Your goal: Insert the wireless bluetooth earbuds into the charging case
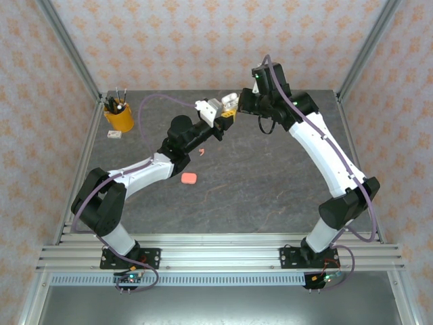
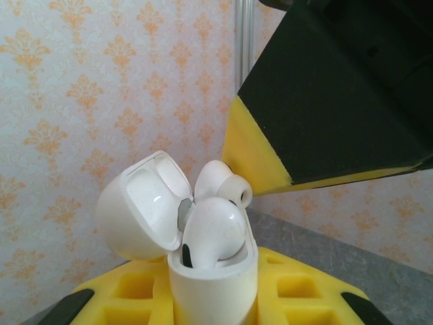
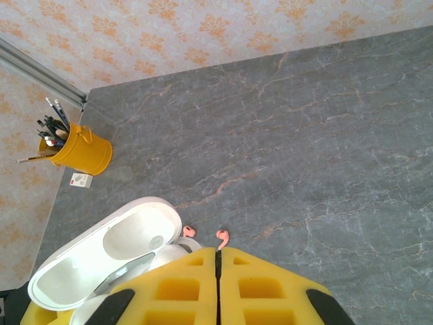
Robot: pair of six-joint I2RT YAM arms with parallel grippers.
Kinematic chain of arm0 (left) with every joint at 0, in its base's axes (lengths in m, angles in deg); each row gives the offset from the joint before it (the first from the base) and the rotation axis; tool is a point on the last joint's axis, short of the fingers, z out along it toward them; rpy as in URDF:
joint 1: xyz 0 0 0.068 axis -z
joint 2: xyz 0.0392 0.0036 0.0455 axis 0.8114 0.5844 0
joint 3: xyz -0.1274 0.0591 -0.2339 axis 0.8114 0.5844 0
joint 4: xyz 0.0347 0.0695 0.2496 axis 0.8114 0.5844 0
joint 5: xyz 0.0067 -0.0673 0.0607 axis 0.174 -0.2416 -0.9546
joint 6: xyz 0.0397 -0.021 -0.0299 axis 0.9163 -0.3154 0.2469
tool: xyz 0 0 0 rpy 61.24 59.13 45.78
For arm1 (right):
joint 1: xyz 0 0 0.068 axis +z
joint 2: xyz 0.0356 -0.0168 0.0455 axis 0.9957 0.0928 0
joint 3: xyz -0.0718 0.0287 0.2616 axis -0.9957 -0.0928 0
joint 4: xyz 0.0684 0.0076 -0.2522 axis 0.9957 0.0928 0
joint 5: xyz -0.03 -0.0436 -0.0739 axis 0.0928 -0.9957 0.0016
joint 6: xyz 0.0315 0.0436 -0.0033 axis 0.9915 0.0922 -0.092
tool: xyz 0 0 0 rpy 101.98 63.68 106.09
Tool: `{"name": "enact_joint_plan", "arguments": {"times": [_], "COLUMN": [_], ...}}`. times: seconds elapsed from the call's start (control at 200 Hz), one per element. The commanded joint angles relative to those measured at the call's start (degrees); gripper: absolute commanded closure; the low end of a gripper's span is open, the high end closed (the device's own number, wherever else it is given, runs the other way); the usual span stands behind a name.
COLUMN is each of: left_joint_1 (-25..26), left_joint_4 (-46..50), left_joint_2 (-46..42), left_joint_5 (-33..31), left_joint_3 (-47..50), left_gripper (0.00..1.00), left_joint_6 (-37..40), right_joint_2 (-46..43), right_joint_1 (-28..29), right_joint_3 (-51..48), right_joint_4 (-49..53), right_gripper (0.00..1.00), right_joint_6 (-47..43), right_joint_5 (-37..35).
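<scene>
**A:** Where is the case?

**B:** Up off the counter [image 1: 270, 176], clenched between the yellow pads of the left hand [image 2: 216, 298]. The case [image 2: 211, 281] stands upright. Its lid [image 2: 132, 210] is swung open to the left, and its bottom is cut off by the frame edge.

**A:** And the white buds?

**B:** Both are at its mouth. The front bud [image 2: 215, 230] sits in the opening with its stem hidden inside, so I cannot tell how deep it has gone. The back bud [image 2: 223, 183] is half hidden behind it, with only its head and rubber tip showing.

**A:** The right hand?

**B:** The right hand [image 3: 218, 261] is clenched, its pads meeting along one seam with nothing visible between them. In the left wrist view one of its fingers [image 2: 338, 101] hangs over the case from the upper right, mostly cut off. Its yellow edge comes right up to the back bud, but I cannot tell whether it touches or is just beside it.

**A:** The pink ones?

**B:** A pink bud [image 3: 189, 231] and a second pink bud [image 3: 222, 236] lie on the counter, near each other and just past the right hand's tips. They are outside the case. The pink case [image 1: 189, 178] lies nearer the arm bases, too small to tell whether it is open or closed.

**A:** Anything else?

**B:** A yellow cup [image 1: 118, 116] of pens stands at the far left corner. A small white card [image 1: 114, 134] lies beside it, and its print is unreadable.
</scene>
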Motion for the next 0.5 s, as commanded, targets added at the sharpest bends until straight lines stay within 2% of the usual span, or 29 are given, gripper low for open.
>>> {"name": "enact_joint_plan", "arguments": {"times": [0.0, 0.28, 0.495], "left_joint_1": [0.65, 0.60, 0.66], "left_joint_4": [-3.94, -4.47, -4.39], "left_joint_2": [0.16, 0.89, 0.97], "left_joint_5": [2.42, 2.33, 2.42], "left_joint_3": [-0.99, -1.26, -1.48], "left_gripper": [1.00, 1.00, 1.00], "left_joint_6": [-0.30, -0.83, -0.75], "right_joint_2": [0.09, -1.69, -2.78], "right_joint_1": [1.62, 1.58, 1.58], "right_joint_3": [2.13, 2.05, 0.61], "right_joint_4": [-0.93, -0.55, 0.17], "right_gripper": [0.92, 0.92, 0.92], "right_joint_6": [1.25, 1.98, 1.27], "right_joint_5": [3.85, 4.97, 2.06]}}
